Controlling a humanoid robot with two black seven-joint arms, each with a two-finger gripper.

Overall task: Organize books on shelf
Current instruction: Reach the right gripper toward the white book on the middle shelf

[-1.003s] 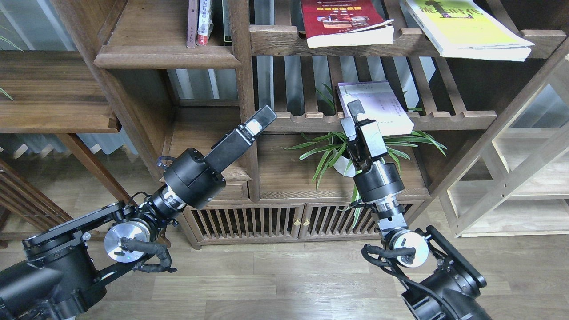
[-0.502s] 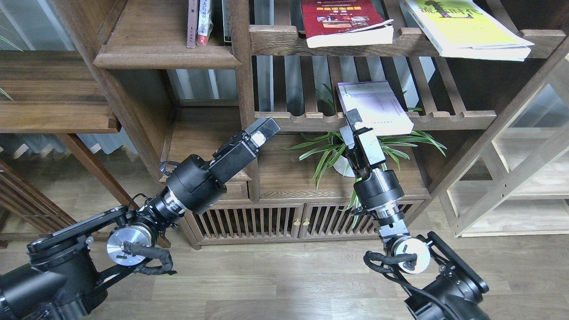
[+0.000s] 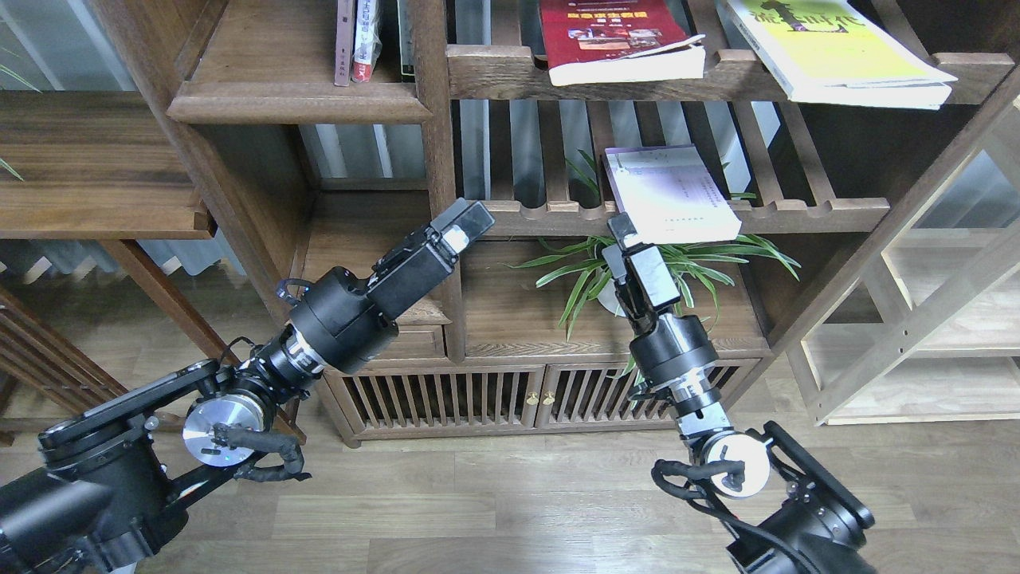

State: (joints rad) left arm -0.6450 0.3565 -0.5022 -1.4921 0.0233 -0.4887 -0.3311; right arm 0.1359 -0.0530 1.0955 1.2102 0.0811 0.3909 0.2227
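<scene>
Yellow-green book (image 3: pixel 837 48): black characters, unreadable. Right fingers (image 3: pixel 621 231) dropped below lavender book (image 3: pixel 673 195), clear of it; left fingers (image 3: pixel 466 223) barely moved; both empty, whether open or closed unclear.

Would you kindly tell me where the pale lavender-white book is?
In the head view, the lavender-white book lies right of centre on the lower slatted rack, just above the right gripper.

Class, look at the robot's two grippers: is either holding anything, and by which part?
Nothing is held. The left gripper and right gripper are both clear of the lavender-white book.
</scene>
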